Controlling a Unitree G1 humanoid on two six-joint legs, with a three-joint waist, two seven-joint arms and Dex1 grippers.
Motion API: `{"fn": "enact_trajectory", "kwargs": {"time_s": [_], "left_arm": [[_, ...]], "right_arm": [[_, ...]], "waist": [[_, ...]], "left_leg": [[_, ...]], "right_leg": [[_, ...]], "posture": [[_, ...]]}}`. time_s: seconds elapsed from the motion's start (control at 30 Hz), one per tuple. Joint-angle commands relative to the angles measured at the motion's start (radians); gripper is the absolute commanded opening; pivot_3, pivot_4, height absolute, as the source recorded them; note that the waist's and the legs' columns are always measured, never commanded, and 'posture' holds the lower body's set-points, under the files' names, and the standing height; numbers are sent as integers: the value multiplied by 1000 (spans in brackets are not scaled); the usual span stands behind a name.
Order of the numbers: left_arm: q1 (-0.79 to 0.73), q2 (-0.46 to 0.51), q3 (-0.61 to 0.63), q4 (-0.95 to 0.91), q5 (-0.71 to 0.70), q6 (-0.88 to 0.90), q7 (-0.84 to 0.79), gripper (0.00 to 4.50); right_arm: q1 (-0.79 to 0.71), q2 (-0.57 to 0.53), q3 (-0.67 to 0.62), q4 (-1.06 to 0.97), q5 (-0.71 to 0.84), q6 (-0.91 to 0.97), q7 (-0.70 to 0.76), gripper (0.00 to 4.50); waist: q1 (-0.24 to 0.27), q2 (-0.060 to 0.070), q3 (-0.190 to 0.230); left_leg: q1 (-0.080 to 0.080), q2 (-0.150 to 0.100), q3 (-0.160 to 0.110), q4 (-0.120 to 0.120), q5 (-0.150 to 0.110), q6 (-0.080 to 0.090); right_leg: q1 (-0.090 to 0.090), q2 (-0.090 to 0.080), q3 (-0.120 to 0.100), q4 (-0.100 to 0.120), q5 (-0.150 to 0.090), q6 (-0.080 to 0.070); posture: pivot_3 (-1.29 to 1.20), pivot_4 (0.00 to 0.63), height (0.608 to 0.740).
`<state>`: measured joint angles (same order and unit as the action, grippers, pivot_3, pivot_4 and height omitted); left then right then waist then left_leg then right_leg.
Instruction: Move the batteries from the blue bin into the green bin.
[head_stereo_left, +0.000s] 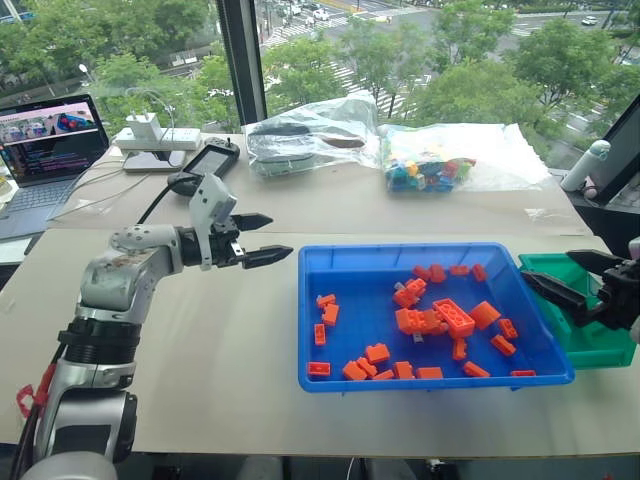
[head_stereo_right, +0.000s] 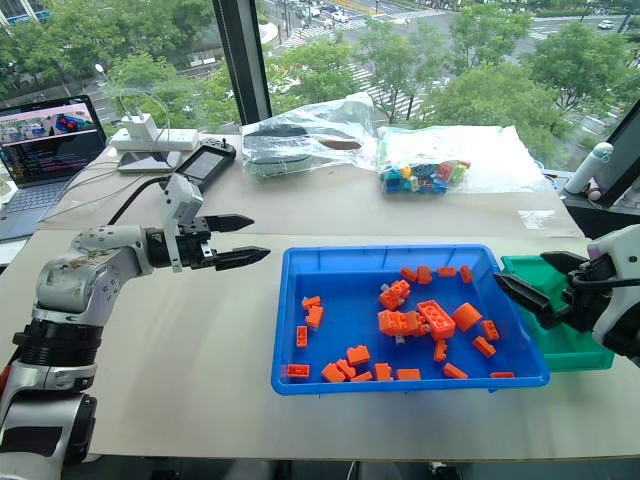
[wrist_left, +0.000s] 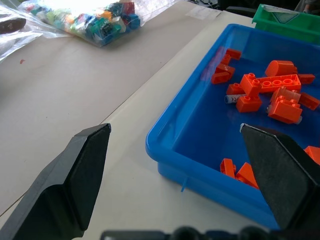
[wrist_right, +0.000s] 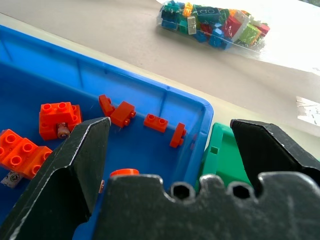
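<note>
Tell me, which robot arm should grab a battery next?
Probably the right: its open pincer hangs at the blue bin's corner beside the green bin. The left pincer hovers outside the blue bin's left end.

One blue bin and one green bin sat on the table. Two batteries showed among roughly two dozen orange bricks — most lying loose. Two plastic bags lay beyond — one held coloured bricks.

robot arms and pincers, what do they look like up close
The left arm is built of rounded silver-grey metal segments with a ribbed black joint ring, scuffed brownish on top; a red tag hangs by its lower part. A white bracket sits on the wrist. The left pincer has two black, tapering, pointed fingers. The right pincer matches: black angular fingers with flat inner faces, on a black base with round holes.
</note>
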<state>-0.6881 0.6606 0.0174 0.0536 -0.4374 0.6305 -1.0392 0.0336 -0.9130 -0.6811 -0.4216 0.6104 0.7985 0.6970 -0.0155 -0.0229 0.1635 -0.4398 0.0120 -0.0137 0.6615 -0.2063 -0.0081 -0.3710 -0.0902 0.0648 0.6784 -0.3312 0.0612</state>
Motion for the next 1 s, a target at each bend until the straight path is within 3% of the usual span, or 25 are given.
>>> {"fn": "enact_trajectory", "kwargs": {"time_s": [0.03,0.2,0.43,0.6,0.8,0.97,1.0], "left_arm": [[-52,11,-2,5,-10,-9,-30,4500],[-181,23,-65,61,-38,28,-192,4500],[-260,45,-211,-10,-28,66,-371,4500],[-230,49,-295,-31,67,-28,-381,4500],[-161,46,-292,-99,79,-22,-346,4500],[-122,40,-271,-118,99,-34,-279,4500],[-115,36,-264,-112,101,-36,-262,4500]], "right_arm": [[1,-15,-20,-21,0,-20,11,4478],[15,-55,-11,-61,1,25,15,4478],[9,-158,5,-209,82,191,21,4478],[19,-193,128,-248,83,252,6,4478],[-41,-180,233,-247,126,297,5,4478],[-92,-177,331,-154,73,277,-19,4478],[-86,-182,347,-143,68,278,-10,4235]], "waist": [[0,0,0],[3,0,0],[-4,0,0],[-2,0,0],[-2,0,0],[0,0,0],[0,0,0]], "left_leg": [[0,0,0,0,0,0],[0,-1,1,0,0,0],[0,0,1,0,0,0],[0,0,1,0,0,0],[0,0,-1,0,0,0],[0,0,-1,1,0,0],[0,0,-1,1,0,0]], "right_leg": [[0,0,0,0,0,0],[0,0,0,0,0,0],[1,1,0,0,0,0],[1,1,0,-3,0,0],[1,1,0,-4,0,0],[1,1,0,-4,0,0],[1,1,0,-4,0,0]], "posture": [[0,150,732],[0,150,732],[0,150,732],[0,150,732],[0,150,732],[0,150,732],[0,150,732]]}}
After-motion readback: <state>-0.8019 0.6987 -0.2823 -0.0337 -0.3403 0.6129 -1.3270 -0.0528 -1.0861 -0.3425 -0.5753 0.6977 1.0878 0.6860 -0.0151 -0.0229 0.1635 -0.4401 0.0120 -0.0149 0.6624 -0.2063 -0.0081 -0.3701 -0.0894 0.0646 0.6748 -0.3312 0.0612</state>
